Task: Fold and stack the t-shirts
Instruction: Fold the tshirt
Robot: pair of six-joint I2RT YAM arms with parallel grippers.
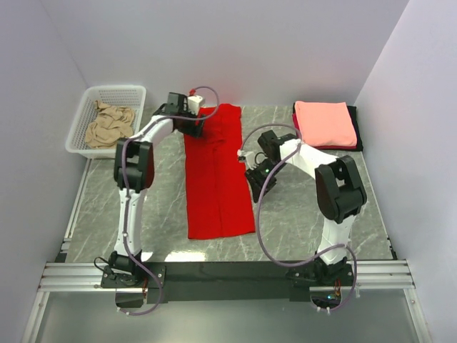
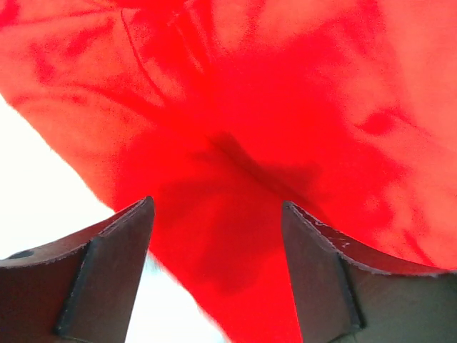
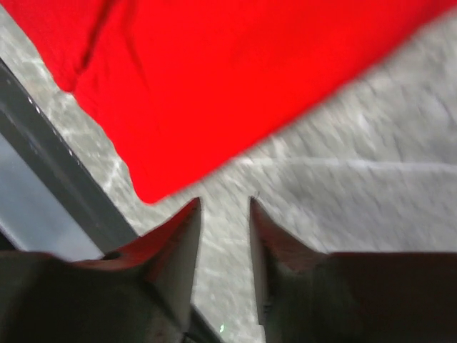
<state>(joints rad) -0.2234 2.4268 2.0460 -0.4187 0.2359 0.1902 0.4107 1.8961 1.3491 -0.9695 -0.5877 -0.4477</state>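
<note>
A large bright red t-shirt (image 1: 218, 179) lies folded into a long strip down the middle of the table. My left gripper (image 1: 198, 121) hovers over its far left corner, open, with red cloth (image 2: 285, 107) filling the space below and between the fingers (image 2: 114, 243). My right gripper (image 1: 253, 187) is beside the shirt's right edge, over bare table, its jaws narrowly apart and empty (image 3: 223, 200). The shirt's near corner (image 3: 235, 78) shows just ahead of it. A folded salmon-pink shirt (image 1: 325, 123) lies on a black one (image 1: 358, 128) at the back right.
A white mesh basket (image 1: 78, 136) at the back left holds a crumpled tan shirt (image 1: 111, 123). The grey marble table (image 1: 307, 214) is walled on three sides. A metal rail (image 1: 228, 271) runs along the near edge.
</note>
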